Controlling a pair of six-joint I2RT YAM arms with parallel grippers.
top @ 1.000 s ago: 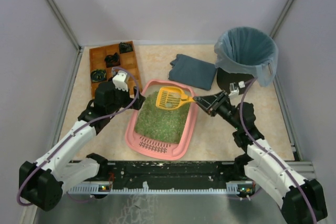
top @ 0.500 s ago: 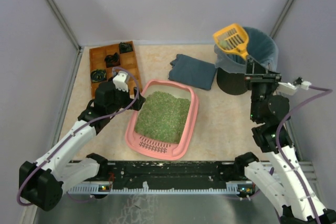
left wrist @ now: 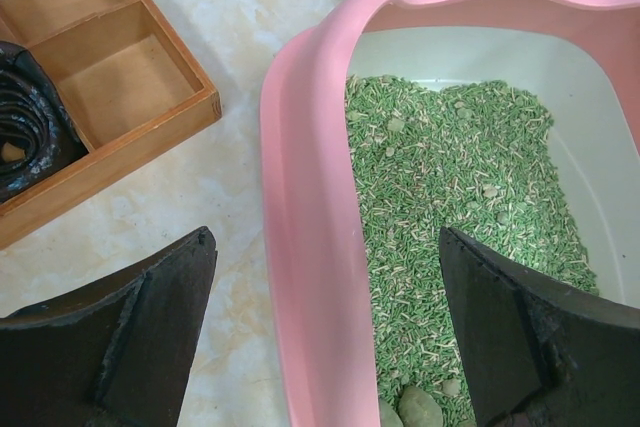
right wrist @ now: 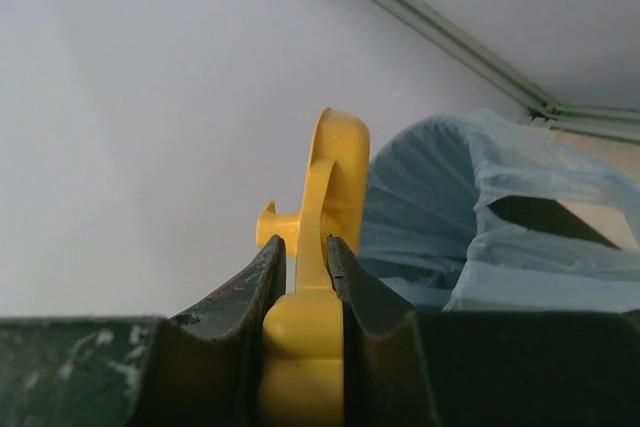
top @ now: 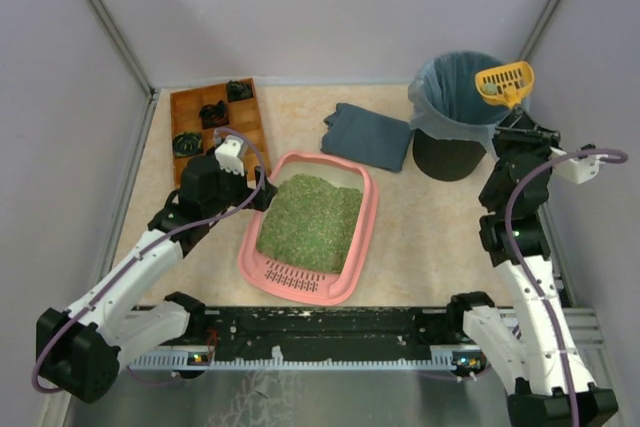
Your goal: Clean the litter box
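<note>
The pink litter box (top: 363, 237) lies mid-table, filled with green litter (top: 310, 219). My left gripper (top: 262, 190) hangs open over its left wall. In the left wrist view the pink rim (left wrist: 300, 247) runs between the two fingers of this gripper (left wrist: 325, 235), with litter (left wrist: 450, 167) and a few grey clumps (left wrist: 420, 409) on the inner side. My right gripper (top: 516, 119) is raised by the black bin (top: 450, 152), shut on the handle of a yellow scoop (top: 503, 80). The scoop head sits over the bin's right rim. From the right wrist, the scoop (right wrist: 335, 162) stands edge-on between the fingers of the gripper (right wrist: 303, 242).
A blue-grey bag (top: 462, 92) lines the bin at back right, seen also from the right wrist (right wrist: 450, 207). A folded dark blue cloth (top: 368, 135) lies behind the litter box. A wooden compartment tray (top: 215, 127) holding black parts sits back left. Walls close in on three sides.
The right arm carried the yellow scoop from the litter box's far end up and right to the bin's right rim. The left arm has not moved.
</note>
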